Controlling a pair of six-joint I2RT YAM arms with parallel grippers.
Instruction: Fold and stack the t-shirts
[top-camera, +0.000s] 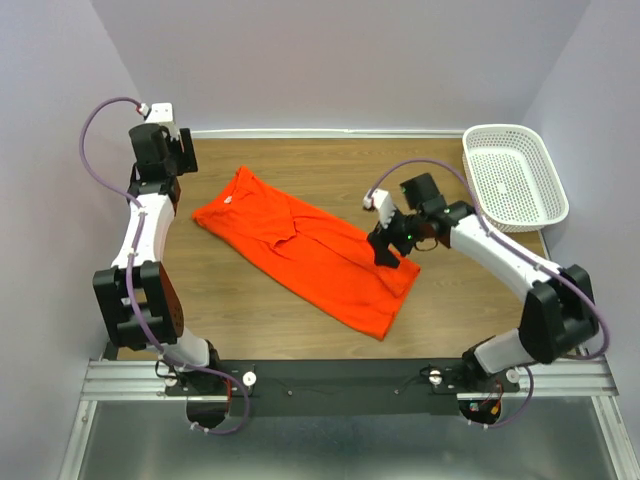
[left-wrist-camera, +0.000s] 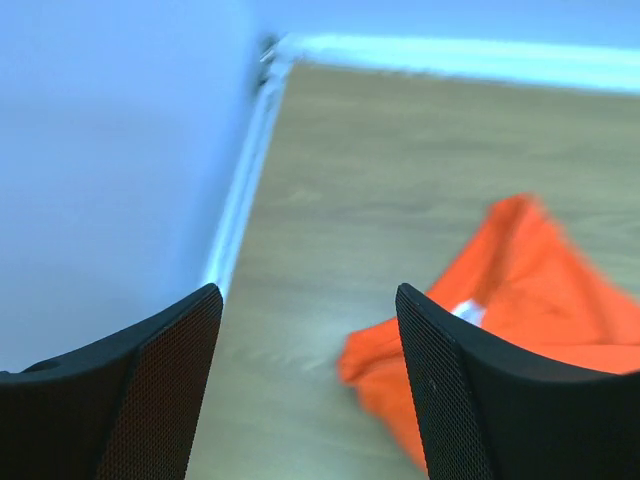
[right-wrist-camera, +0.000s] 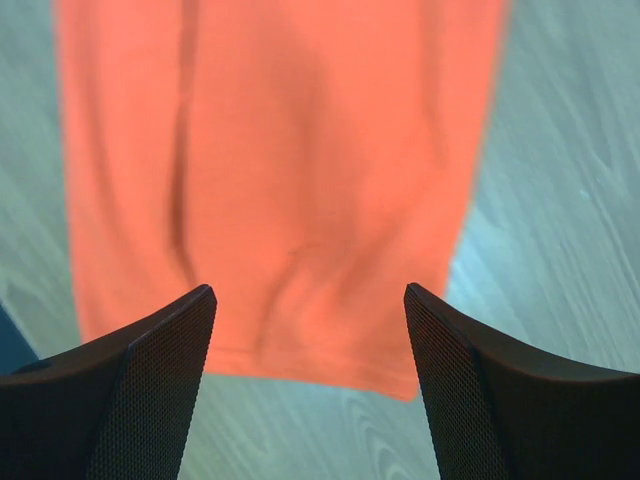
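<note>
One bright orange-red t-shirt (top-camera: 310, 248) lies partly folded lengthwise, running diagonally across the wooden table, its white neck label (top-camera: 229, 200) at the far left end. My left gripper (top-camera: 165, 150) is open and empty, held high at the far left, left of the shirt's collar end; its wrist view shows the shirt (left-wrist-camera: 520, 300) and the label (left-wrist-camera: 467, 312) to the right. My right gripper (top-camera: 385, 250) is open and empty just over the shirt's right edge near the hem. The right wrist view shows the shirt (right-wrist-camera: 290, 170) and its hem edge between the fingers.
A white plastic lattice basket (top-camera: 514, 176) stands at the far right corner of the table (top-camera: 330, 165). Walls close the left, back and right sides. Bare wood lies in front of the shirt and near the basket.
</note>
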